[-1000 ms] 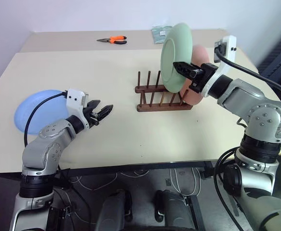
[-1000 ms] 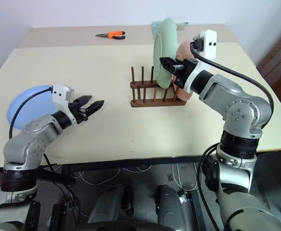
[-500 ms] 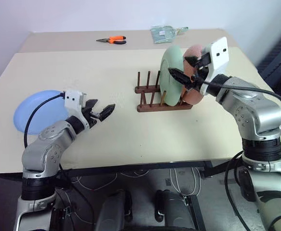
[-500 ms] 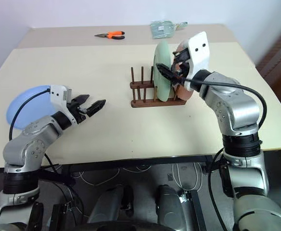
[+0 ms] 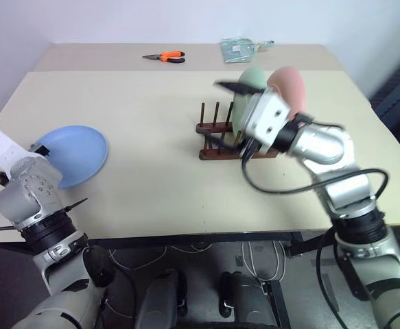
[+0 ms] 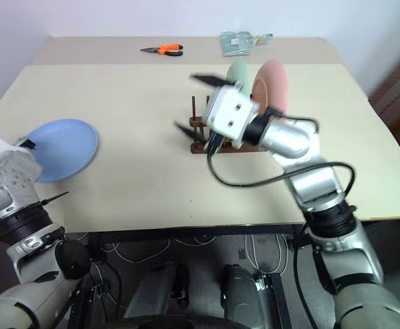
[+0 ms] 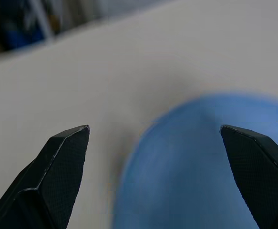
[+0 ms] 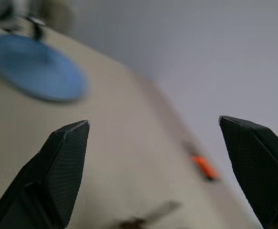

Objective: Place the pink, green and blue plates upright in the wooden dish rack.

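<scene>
With the blue plate (image 5: 73,154) lying flat at mid-left (untouched), the left gripper (image 7: 153,171) gapes above it; centre-right, green plate (image 5: 244,103) and pink plate (image 5: 289,86) stand racked, right gripper (image 8: 158,167) spread empty. Next: grasp blue.

No text, label, brand or number can be read anywhere. The packet (image 5: 239,48) at the table's far edge bears print too small to make out.

orange pliers (image 5: 165,57) and perhaps a packet (image 5: 239,49) on table (image 5: 151,144).
</scene>
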You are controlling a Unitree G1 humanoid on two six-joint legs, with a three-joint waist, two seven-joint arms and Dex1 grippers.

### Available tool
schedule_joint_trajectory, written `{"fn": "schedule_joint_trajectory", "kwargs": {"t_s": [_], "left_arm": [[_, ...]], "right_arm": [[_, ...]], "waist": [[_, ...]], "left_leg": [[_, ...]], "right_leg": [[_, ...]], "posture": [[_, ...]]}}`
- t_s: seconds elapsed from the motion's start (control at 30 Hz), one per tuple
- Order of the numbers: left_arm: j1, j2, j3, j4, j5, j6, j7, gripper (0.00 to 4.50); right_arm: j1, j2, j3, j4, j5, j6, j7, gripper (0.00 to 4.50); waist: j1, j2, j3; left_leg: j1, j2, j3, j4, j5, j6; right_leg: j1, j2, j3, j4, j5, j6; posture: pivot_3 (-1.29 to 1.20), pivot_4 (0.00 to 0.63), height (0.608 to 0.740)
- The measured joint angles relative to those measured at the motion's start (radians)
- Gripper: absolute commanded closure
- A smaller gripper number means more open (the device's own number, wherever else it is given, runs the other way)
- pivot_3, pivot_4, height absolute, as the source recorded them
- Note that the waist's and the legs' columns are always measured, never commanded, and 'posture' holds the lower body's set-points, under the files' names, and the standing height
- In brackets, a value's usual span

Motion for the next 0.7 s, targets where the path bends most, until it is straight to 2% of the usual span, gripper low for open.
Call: {"fn": "schedule_joint_trajectory", "kwargs": {"t_s": [0.07, 0.1, 0.17, 0.37, 0.43, 0.53, 0.7], "left_arm": [[0.000, -0.016, 0.037, -0.009, -0.022, 0.051, -0.005, 0.00], [-0.001, -0.031, 0.053, -0.018, -0.043, 0.087, -0.017, 0.52], [-0.001, -0.082, 0.085, -0.048, -0.076, 0.116, -0.026, 1.21], [-0.013, -0.119, 0.155, -0.091, -0.120, 0.139, -0.024, 4.28], [-0.014, -0.088, 0.121, -0.094, -0.119, 0.123, -0.063, 4.43], [-0.011, -0.027, -0.016, -0.098, -0.118, 0.063, -0.196, 4.43], [-0.077, -0.031, -0.241, -0.218, -0.189, 0.023, -0.379, 4.43]], "right_arm": [[0.012, 0.010, 0.009, 0.000, -0.007, -0.002, 0.011, 0.04], [0.017, 0.012, 0.013, 0.000, -0.015, -0.007, 0.017, 0.00], [0.026, 0.016, 0.017, 0.000, -0.026, -0.011, 0.024, 0.00], [0.036, 0.020, 0.018, 0.003, -0.070, -0.030, 0.032, 0.00], [0.035, 0.021, 0.017, 0.007, -0.084, -0.028, 0.031, 0.00], [0.034, 0.018, 0.016, 0.017, -0.104, -0.011, 0.037, 0.00], [-0.012, 0.032, 0.050, 0.064, -0.178, -0.024, 0.049, 0.00]], "waist": [[0.003, 0.000, 0.000], [0.003, 0.000, 0.000], [0.002, 0.000, 0.000], [0.001, 0.000, 0.000], [0.002, 0.000, 0.000], [0.004, 0.000, 0.000], [-0.006, -0.001, 0.000]], "left_leg": [[0.000, 0.000, -0.001, 0.000, 0.000, 0.000], [0.000, 0.000, -0.002, 0.000, 0.000, 0.000], [0.001, 0.000, -0.003, 0.000, 0.000, 0.000], [0.002, 0.000, -0.003, 0.000, 0.001, -0.002], [0.003, 0.000, -0.003, 0.000, 0.001, -0.002], [0.002, -0.001, -0.003, 0.000, 0.000, -0.002], [0.002, -0.001, -0.004, -0.001, 0.001, -0.002]], "right_leg": [[0.000, 0.000, -0.001, 0.000, 0.000, 0.000], [0.001, 0.000, -0.002, 0.000, 0.000, 0.000], [0.002, 0.000, -0.002, 0.000, 0.000, 0.000], [0.003, 0.001, -0.002, 0.000, 0.000, 0.000], [0.003, 0.001, -0.002, 0.000, 0.000, 0.000], [0.003, 0.001, -0.003, 0.000, 0.000, 0.000], [0.003, 0.001, -0.003, 0.000, 0.000, 0.000]], "posture": [[0.00, 0.150, 0.740], [0.00, 0.150, 0.740], [0.00, 0.150, 0.740], [0.00, 0.150, 0.740], [0.00, 0.150, 0.740], [0.00, 0.150, 0.740], [0.00, 0.150, 0.740]]}}
